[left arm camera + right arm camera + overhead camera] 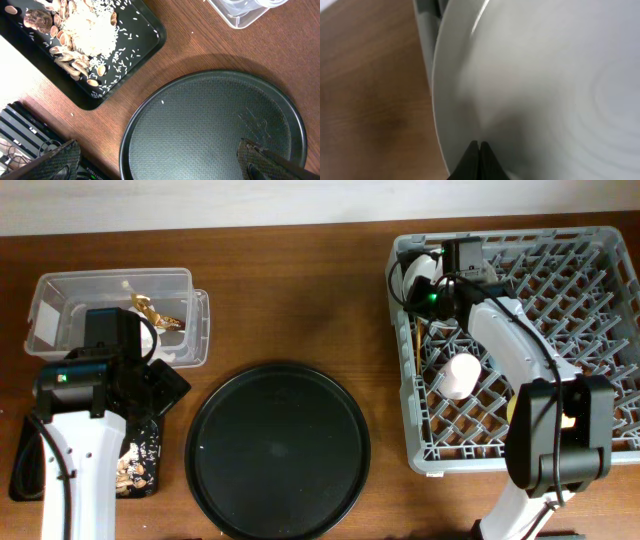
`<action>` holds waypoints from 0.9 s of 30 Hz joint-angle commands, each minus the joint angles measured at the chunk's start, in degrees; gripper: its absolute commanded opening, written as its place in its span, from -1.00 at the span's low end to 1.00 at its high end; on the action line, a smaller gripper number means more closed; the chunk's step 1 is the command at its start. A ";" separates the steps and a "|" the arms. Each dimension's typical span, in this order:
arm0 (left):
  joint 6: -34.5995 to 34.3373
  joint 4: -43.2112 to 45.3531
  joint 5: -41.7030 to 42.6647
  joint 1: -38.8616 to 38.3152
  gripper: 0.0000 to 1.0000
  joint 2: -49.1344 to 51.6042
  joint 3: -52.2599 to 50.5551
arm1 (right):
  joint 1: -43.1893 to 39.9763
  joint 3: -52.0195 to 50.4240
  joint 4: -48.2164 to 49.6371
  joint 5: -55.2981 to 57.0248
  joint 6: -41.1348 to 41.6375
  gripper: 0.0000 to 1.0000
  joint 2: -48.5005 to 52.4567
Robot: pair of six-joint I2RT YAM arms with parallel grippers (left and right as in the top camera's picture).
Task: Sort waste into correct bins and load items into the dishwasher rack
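Note:
The grey dishwasher rack (590, 280) stands at the right. A pale plate (410, 275) stands on edge in its far left corner. My right gripper (426, 282) is there, shut, with its tips (479, 146) against the plate's face (545, 75) and nothing between them. A pale pink cup (460, 375) lies in the rack, and chopsticks (415, 345) lie along its left wall. My left gripper (157, 165) is open and empty, well above the table by the shallow black tray (25, 470). That tray (145, 35) holds food scraps (85, 25) and white crumbs.
The clear box (60, 290) at the back left holds a gold-brown scrap (150, 310); its corner shows in the left wrist view (240, 15). The large round black tray (277, 450) lies in the middle, under my left fingers (210, 120). A yellow piece (568, 420) shows behind my right arm.

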 commanded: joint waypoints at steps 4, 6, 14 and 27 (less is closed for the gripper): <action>-0.13 -0.07 -0.24 0.20 0.98 -0.55 0.46 | 0.24 0.63 -5.29 10.75 -0.20 -0.92 4.31; -0.13 -0.07 -0.24 0.20 0.98 -0.55 0.46 | 0.24 0.63 -5.99 10.93 -0.20 -0.92 5.60; -0.13 -0.07 -0.24 0.20 0.98 -0.55 0.46 | 1.70 0.72 -7.52 10.19 0.81 -0.92 1.03; -0.13 -0.07 -0.24 0.20 0.98 -0.55 0.46 | 11.91 0.74 -9.44 19.71 7.85 -0.92 -0.35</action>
